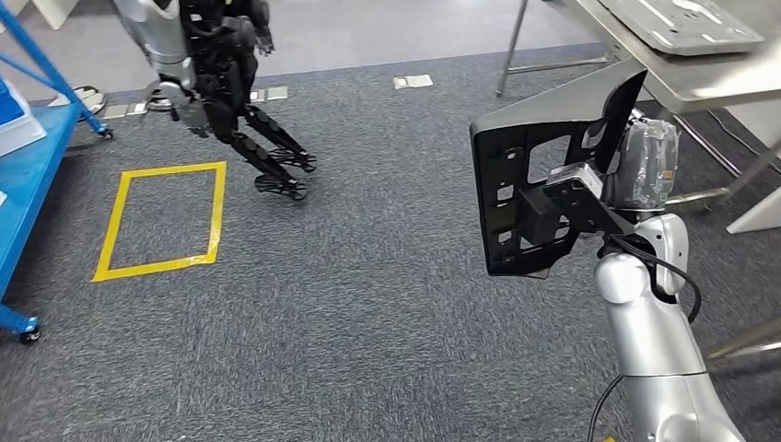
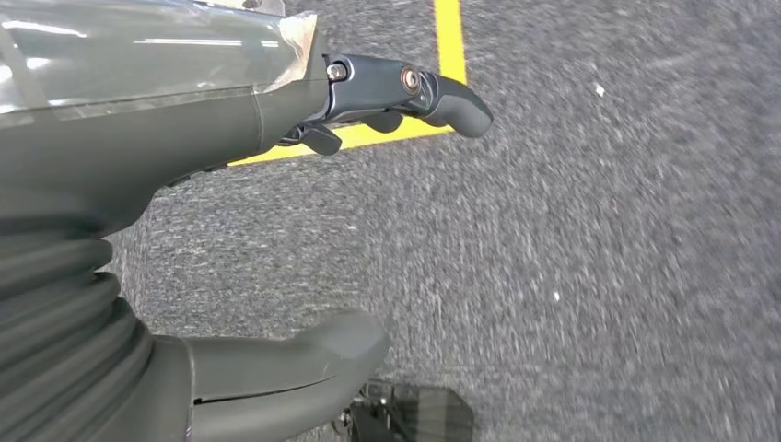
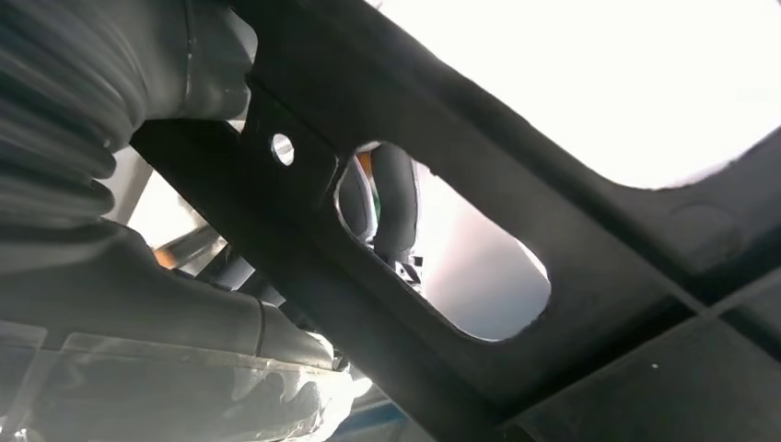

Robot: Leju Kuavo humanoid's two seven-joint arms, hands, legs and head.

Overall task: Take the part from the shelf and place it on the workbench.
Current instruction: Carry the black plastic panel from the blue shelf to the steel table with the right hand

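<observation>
Gripping part (image 1: 539,184) upright, right hand (image 1: 645,161) | left hand (image 2: 276,221) released | workbench (image 1: 700,78) edge near

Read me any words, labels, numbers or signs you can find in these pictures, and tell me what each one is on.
No readable text anywhere.
The black part held by the right hand: no label showing.
The yellow tape square on the carpet: unlettered.
The blue shelf and the workbench: no writing showing.
</observation>
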